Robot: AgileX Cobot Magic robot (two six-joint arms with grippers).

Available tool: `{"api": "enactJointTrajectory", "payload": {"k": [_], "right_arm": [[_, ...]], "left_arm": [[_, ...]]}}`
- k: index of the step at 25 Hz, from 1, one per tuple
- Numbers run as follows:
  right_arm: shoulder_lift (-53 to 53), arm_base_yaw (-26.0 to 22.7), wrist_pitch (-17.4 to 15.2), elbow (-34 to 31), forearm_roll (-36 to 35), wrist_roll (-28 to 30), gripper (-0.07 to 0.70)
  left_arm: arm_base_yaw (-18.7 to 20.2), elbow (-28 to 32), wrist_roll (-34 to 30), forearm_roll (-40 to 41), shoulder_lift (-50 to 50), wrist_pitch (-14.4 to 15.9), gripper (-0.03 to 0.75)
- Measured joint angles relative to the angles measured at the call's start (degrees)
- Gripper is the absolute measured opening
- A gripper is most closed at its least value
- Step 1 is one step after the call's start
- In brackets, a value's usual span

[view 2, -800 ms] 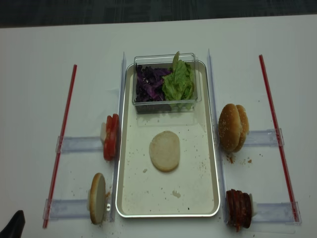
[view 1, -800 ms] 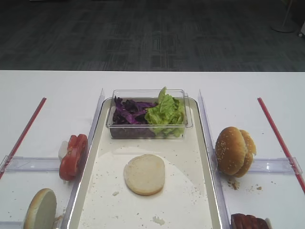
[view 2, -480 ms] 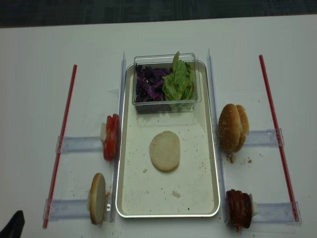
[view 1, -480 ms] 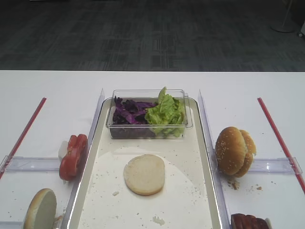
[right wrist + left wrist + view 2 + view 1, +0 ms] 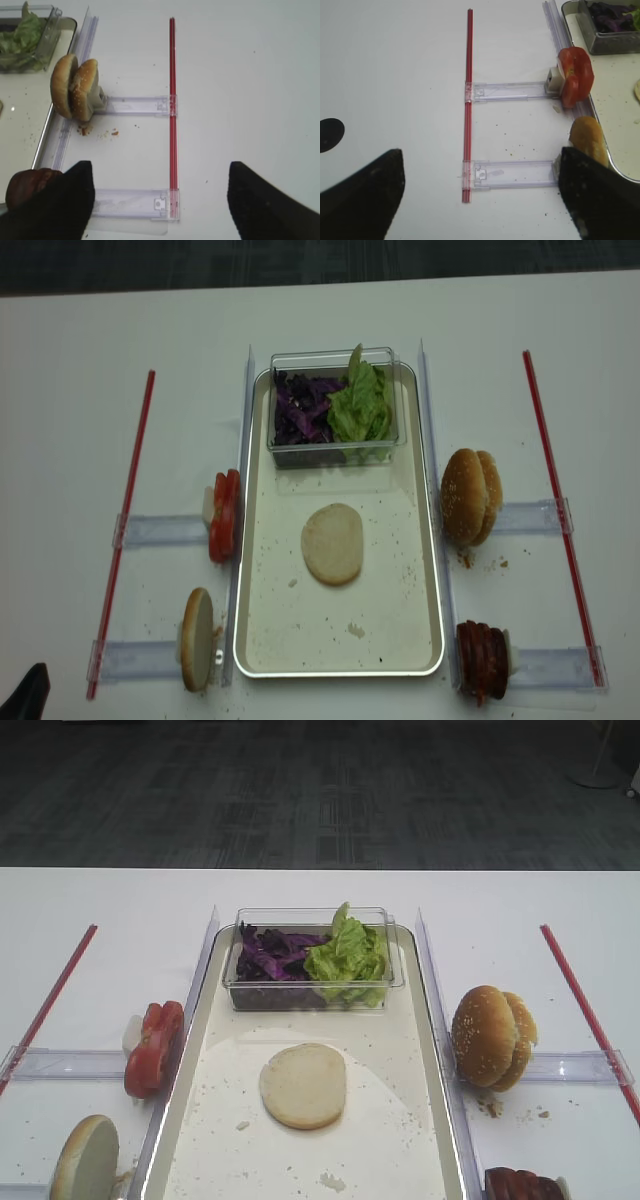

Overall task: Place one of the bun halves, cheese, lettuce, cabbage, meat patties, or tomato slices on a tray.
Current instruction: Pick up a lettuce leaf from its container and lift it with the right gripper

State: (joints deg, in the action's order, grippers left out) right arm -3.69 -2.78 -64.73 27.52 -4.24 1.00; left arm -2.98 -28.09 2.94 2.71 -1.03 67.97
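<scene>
A pale bun disc (image 5: 332,543) lies flat on the silvery tray (image 5: 390,580). At the tray's far end a clear tub holds lettuce (image 5: 362,405) and purple cabbage (image 5: 298,410). Tomato slices (image 5: 575,76) and a bun half on edge (image 5: 588,140) stand left of the tray. Sesame bun halves (image 5: 75,87) and meat patties (image 5: 27,185) stand to its right. No cheese is in view. My left gripper (image 5: 480,195) is open over bare table left of the tray. My right gripper (image 5: 160,200) is open over the table to its right, holding nothing.
Red strips (image 5: 125,525) (image 5: 555,510) run along both sides of the table. Clear plastic rails (image 5: 135,106) (image 5: 507,91) join them to the tray's guides. Crumbs (image 5: 97,132) lie by the sesame buns. A dark arm part (image 5: 28,695) shows at the bottom left corner.
</scene>
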Motion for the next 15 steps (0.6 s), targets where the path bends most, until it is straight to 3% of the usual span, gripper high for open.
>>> {"api": "enactJointTrajectory", "payload": {"k": [15], "right_arm": [[-37.1, 0.0, 1.5, 0.0, -1.2, 0.1, 0.573]], "left_arm": [[0.0, 0.0, 0.0, 0.0, 0.0, 0.0, 0.566]]}}
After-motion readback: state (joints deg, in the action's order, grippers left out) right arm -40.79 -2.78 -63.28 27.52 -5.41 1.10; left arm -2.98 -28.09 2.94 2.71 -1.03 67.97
